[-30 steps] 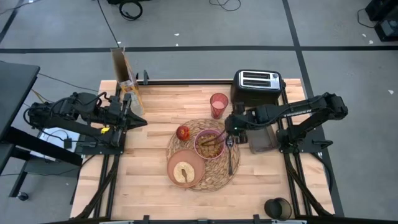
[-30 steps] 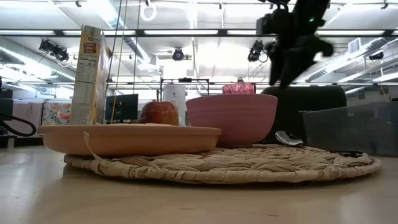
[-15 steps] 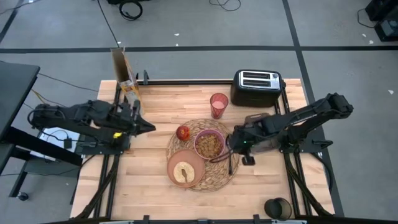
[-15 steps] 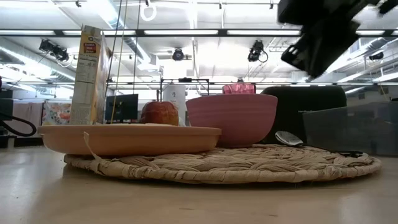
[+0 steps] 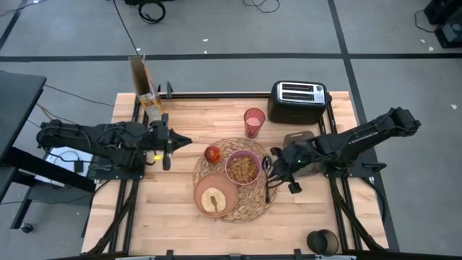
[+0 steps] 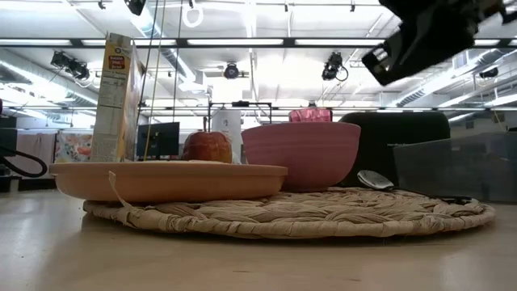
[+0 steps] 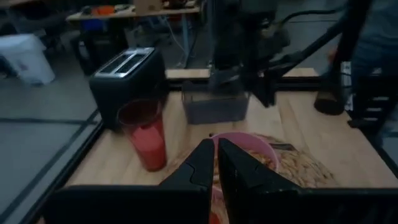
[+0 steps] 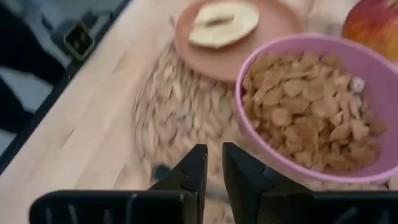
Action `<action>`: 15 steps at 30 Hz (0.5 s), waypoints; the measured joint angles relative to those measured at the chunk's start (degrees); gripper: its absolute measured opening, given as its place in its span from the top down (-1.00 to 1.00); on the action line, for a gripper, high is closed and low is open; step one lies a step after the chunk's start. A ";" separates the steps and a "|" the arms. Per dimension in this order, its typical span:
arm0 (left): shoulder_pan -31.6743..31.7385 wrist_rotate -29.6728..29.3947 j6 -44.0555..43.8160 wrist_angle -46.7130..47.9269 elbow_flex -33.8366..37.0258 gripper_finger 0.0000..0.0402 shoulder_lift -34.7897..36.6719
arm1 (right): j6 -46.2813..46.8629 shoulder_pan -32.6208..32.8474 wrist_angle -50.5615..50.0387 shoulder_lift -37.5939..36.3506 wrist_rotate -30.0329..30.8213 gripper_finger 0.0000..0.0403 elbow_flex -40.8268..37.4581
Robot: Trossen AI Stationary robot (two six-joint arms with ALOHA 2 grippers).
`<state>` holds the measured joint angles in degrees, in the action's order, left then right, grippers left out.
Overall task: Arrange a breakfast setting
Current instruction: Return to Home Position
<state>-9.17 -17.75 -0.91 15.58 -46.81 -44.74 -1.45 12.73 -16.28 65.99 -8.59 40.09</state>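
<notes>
Both the left claw (image 5: pixel 182 140) and right claw (image 5: pixel 274 165) flank the placemat (image 5: pixel 251 207).

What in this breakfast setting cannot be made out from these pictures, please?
Toast slice: hidden in the low view behind the rim of the plate.
Tumbler: in the low view only its rim shows above the pink bowl.
Apple: in the left wrist view mostly hidden behind the left gripper and cut by the edge.

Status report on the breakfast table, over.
Left gripper shut, empty, left of the mat; right gripper shut, empty, over its right edge. Bowl, plate, toast, apple, spoon on mat; cup by toaster. Nothing in the way.
</notes>
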 joint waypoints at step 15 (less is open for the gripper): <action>0.02 0.39 0.05 -13.58 14.85 0.85 3.03 | 1.53 -7.59 30.32 -25.52 1.39 0.70 -23.82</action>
<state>-9.15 -17.35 -0.87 2.00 -31.96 -41.71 0.08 5.14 14.04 40.47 -7.20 16.27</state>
